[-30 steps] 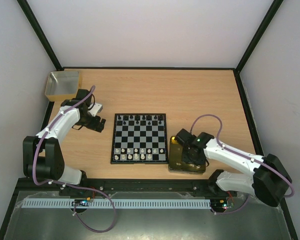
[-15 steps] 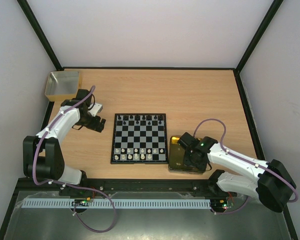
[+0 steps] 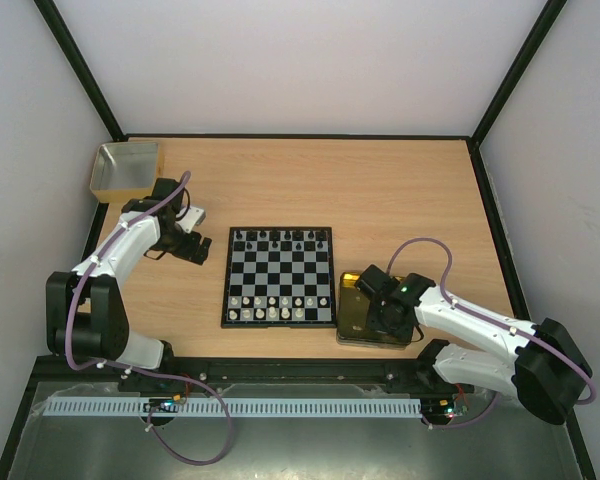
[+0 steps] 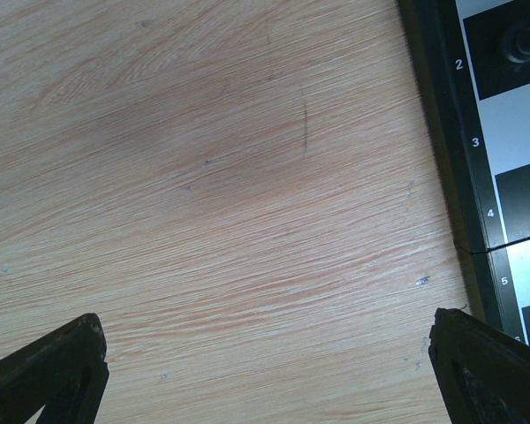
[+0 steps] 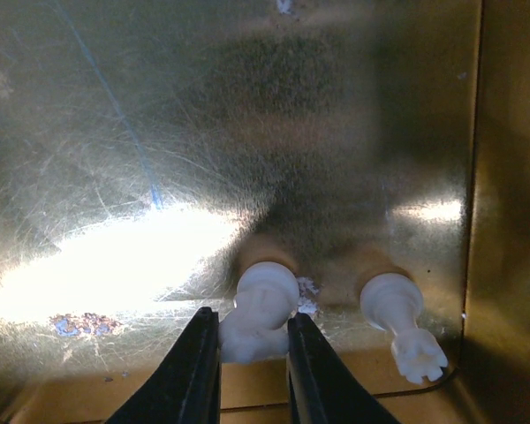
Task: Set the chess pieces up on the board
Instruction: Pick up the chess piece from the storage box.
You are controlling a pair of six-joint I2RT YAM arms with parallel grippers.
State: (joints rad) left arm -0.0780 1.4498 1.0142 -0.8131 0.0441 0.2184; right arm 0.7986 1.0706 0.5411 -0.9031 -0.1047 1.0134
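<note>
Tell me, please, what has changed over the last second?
The right gripper shifted toward the near edge of the tray and closed on a white piece. The left gripper, open beside the board, and the pieces on it stayed put.

Left arm (image 3: 120, 255) stretched forward, left gripper (image 4: 265, 375) spread wide and pointing down. Right arm (image 3: 475, 320) bent low, right gripper (image 5: 251, 340) pinching a white chess piece (image 5: 265, 296) between its fingers.

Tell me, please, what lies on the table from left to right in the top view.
box → left hand → board → tray
</note>
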